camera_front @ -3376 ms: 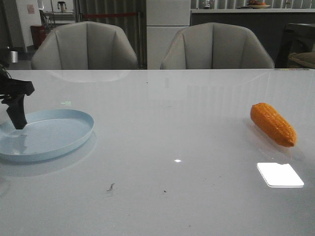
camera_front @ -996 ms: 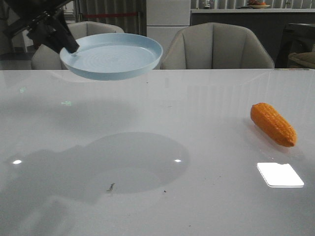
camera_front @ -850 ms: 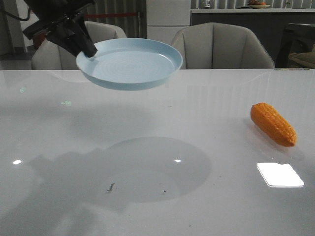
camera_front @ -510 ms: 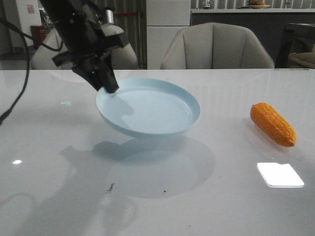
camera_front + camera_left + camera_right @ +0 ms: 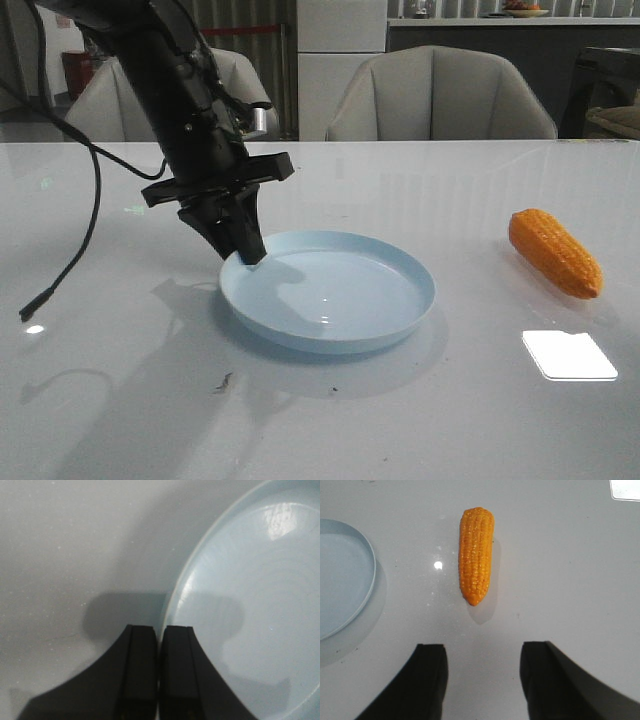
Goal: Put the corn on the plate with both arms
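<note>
The pale-blue plate point(image 5: 330, 290) rests on the white table near the middle. My left gripper point(image 5: 250, 255) is shut on the plate's left rim; in the left wrist view the black fingers point(image 5: 145, 645) pinch the rim of the plate point(image 5: 240, 595). The orange-yellow corn point(image 5: 555, 252) lies on the table at the right, well apart from the plate. In the right wrist view the corn point(image 5: 476, 552) lies ahead of my right gripper point(image 5: 482, 652), which is open, empty and above the table. The plate's edge point(image 5: 350, 575) shows there too. The right arm is out of the front view.
A bright light reflection point(image 5: 568, 355) lies on the table near the corn. A loose black cable point(image 5: 60, 270) hangs from the left arm over the table's left part. Two grey chairs point(image 5: 440, 95) stand behind the far edge.
My left arm has lifted the plate from the far left, carried it rightwards through the air and lowered it onto the table's middle. The corn has not moved.
</note>
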`<state>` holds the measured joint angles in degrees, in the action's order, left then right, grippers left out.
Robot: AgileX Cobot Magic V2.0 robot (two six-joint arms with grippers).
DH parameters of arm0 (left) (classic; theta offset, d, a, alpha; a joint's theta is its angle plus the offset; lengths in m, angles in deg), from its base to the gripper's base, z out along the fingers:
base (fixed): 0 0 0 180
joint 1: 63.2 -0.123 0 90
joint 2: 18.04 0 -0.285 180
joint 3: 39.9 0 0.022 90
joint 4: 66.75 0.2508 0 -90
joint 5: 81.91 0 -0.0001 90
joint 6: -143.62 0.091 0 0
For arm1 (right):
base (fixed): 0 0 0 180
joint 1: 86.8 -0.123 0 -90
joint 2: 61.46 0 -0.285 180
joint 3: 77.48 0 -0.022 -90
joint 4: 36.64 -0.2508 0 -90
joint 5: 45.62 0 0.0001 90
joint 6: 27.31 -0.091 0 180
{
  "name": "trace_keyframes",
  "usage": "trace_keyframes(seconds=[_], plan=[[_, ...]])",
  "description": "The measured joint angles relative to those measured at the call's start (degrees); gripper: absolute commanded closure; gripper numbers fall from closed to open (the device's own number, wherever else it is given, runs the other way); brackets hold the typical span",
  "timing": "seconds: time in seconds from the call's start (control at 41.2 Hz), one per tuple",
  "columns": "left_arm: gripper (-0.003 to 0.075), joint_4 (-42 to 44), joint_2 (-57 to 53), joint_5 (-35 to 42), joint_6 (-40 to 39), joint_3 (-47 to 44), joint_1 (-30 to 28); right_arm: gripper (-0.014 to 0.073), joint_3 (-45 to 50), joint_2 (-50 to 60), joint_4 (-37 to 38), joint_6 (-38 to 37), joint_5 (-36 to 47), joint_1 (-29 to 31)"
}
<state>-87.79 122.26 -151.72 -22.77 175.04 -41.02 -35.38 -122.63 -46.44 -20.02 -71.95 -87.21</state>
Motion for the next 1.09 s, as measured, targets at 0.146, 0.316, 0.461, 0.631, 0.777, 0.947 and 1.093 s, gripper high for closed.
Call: trace_keyframes(seconds=[0.146, 0.316, 0.461, 0.631, 0.777, 0.947, 1.093], plan=[[0.0354, 1.19, 0.08, 0.00, 0.22, 0.43, 0.25, 0.0146, 0.00, 0.00, 0.00, 0.00, -0.10, 0.00], [0.0168, 3.59, 0.08, -0.10, 0.34, 2.09, 0.25, 0.0146, 0.00, 0.00, 0.00, 0.00, -0.22, 0.00], [0.0211, 4.41, 0.08, -0.32, 0.34, 6.81, 0.25, 0.0146, 0.00, 0.00, 0.00, 0.00, -0.47, 0.00], [0.0247, 6.05, 0.08, -0.64, 0.34, 14.29, 0.25, 0.0146, 0.00, 0.00, 0.00, 0.00, -0.67, 0.00], [0.0310, 10.90, -1.43, -0.88, 0.23, 19.91, 0.25, 0.0146, 0.00, 0.00, 0.00, 0.00, -0.69, 0.00], [0.0387, 18.32, -6.00, -1.85, -2.52, 22.21, -0.41, 0.0146, 0.00, -0.53, 0.00, 0.00, -0.69, 0.00], [0.0453, 21.75, -11.12, -2.24, -3.24, 22.22, -3.76, 0.0146, 0.00, -1.02, 0.00, 0.00, -0.79, 0.00]])
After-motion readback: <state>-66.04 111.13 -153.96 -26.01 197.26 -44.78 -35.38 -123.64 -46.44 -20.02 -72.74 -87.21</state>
